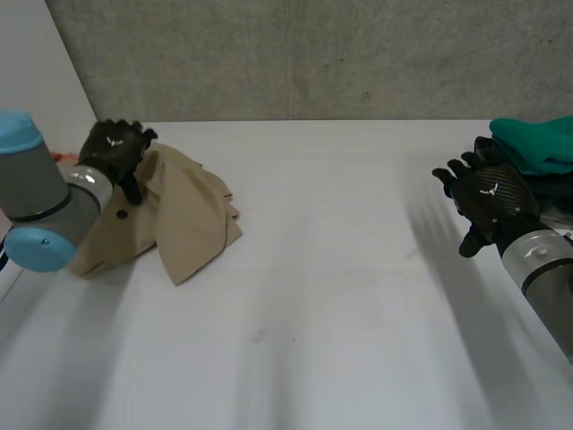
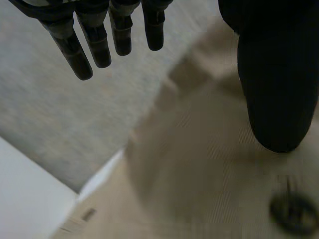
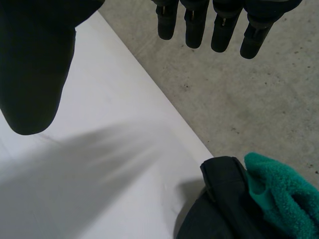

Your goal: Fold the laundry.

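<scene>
Starting w/ the head view: the tan cloth (image 1: 188, 215) lies bunched on the table (image 1: 340, 287), w/ loose flaps and no neat fold in it. The left hand (image 1: 115, 148) sits at the tan cloth's far corner. The right hand (image 1: 488, 197) is well apart from the tan cloth, across the table, fingers spread, nothing in it. Just beside it, equally far from the tan cloth, a green fleece (image 1: 537, 143) rests on a dark cloth (image 1: 551, 188). Left wrist view: fingers (image 2: 99, 45) are straight & reach out past the tan cloth's edge. The thumb (image 2: 276, 84) is close over the cloth; can't tell if it touches. No grip on anything. A button (image 2: 294, 211) shows on the tan cloth near the thumb tip. Right wrist view: fingers (image 3: 197, 25) straight, thumb (image 3: 35, 74) held wide, hand empty; fleece & dark cloth lie on the finger side of the palm. Progress, as I judge it: barely begun. The tan cloth needs spreading flat, then folding, and the fleece & dark cloth look like more laundry waiting.
</scene>
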Controlling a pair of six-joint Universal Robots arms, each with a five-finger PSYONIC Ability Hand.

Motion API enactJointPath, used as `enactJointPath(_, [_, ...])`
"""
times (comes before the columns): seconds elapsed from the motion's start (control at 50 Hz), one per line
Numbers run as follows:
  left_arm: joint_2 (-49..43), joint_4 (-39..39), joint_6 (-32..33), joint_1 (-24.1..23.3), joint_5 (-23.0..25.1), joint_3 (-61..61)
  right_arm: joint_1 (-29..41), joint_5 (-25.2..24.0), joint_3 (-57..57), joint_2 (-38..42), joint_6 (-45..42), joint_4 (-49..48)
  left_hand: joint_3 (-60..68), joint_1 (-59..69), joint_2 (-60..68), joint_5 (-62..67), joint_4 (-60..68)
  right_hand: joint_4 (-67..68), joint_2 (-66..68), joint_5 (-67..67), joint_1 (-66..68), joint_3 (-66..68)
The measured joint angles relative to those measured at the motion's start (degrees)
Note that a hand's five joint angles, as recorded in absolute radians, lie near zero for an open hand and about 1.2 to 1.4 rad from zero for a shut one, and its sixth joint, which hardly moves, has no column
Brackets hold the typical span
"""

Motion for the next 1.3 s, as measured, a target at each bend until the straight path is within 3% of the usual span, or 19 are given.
enactJointPath(0.06, [-3.9,0.1,-0.2,1.8,4.3,2.6,0.1,0.1,0.0,0.5,0.0,0.0,0.2,0.8,0.5,0.6,0.6,0.0,0.0,0.0,0.0,0.0])
enactJointPath(0.1, [-6.3,0.3,-0.4,2.5,6.2,4.4,0.1,0.2,0.0,0.7,-0.1,-0.1,13.1,16.3,13.8,14.0,13.9,0.0,0.0,0.0,0.0,0.0])
enactJointPath(0.14, [-8.3,0.5,-0.6,2.9,7.2,6.0,0.2,0.3,0.1,1.0,-0.1,-0.1,35.4,41.3,36.4,34.1,35.2,0.0,0.0,0.0,0.0,0.0])
enactJointPath(0.16, [-8.7,0.5,-0.7,2.9,7.3,6.4,0.2,0.3,0.1,1.1,-0.1,-0.1,35.4,41.3,36.4,34.1,35.2,0.0,0.0,0.0,0.0,0.0])
enactJointPath(0.18, [-9.4,0.6,-0.9,2.9,7.5,7.0,0.1,0.3,0.1,1.2,-0.1,-0.1,48.2,52.9,50.4,48.1,50.0,0.0,0.0,0.0,0.0,0.0])
enactJointPath(0.28, [-8.9,0.9,-2.5,1.5,7.3,7.7,0.0,0.4,0.2,1.5,-0.2,-0.2,51.3,53.5,55.1,51.1,55.3,0.0,0.0,0.0,0.0,0.0])
enactJointPath(0.46, [3.1,2.7,-10.5,-6.1,6.7,5.6,-0.2,0.4,0.2,1.5,-0.2,-0.2,52.9,53.5,55.1,51.1,55.4,0.0,0.0,0.0,0.0,0.0])
enactJointPath(0.5, [8.8,3.4,-14.9,-10.6,6.6,4.8,-0.2,0.4,0.4,1.4,-0.1,-0.1,53.5,53.5,55.2,51.1,55.4,0.0,0.0,0.0,0.0,0.0])
enactJointPath(0.56, [11.4,3.6,-17.5,-13.3,6.5,4.4,-0.3,0.4,0.6,1.2,-0.1,-0.1,53.5,53.5,55.2,51.1,55.4,0.0,0.0,0.0,0.0,0.0])
enactJointPath(0.7, [10.2,3.6,-21.3,-21.2,4.3,3.5,-0.6,0.5,0.7,0.8,-0.1,-0.1,53.5,53.5,55.2,51.1,55.7,0.0,0.0,0.0,0.0,0.0])
enactJointPath(0.84, [-0.2,3.5,-21.3,-27.5,-1.4,5.0,-0.7,0.6,0.7,0.2,0.0,0.0,52.2,51.9,52.9,50.5,53.8,0.0,0.0,0.0,0.0,0.0])
enactJointPath(0.94, [-3.4,3.5,-21.2,-29.8,-3.1,5.4,-0.7,0.6,0.8,0.1,0.0,0.0,9.6,5.4,10.3,8.9,10.1,0.0,0.0,0.0,0.0,0.0])
enactJointPath(0.96, [-3.3,3.5,-21.2,-29.9,-3.2,5.3,-0.7,0.6,0.8,0.1,0.1,0.1,5.3,2.7,5.9,5.3,6.1,0.0,0.0,0.0,0.0,0.0])
enactJointPath(1.12, [7.3,2.5,-21.2,-27.4,-3.4,-0.6,-0.2,1.6,1.0,-0.7,2.8,1.0,0.7,1.1,0.8,0.5,0.8,0.0,0.0,0.0,0.0,0.0])
enactJointPath(1.3, [18.7,2.6,-20.6,-19.1,-2.7,-11.2,1.1,2.8,-1.6,-2.9,18.5,13.1,0.1,1.1,0.3,0.2,0.3,0.0,0.0,0.0,0.0,0.0])
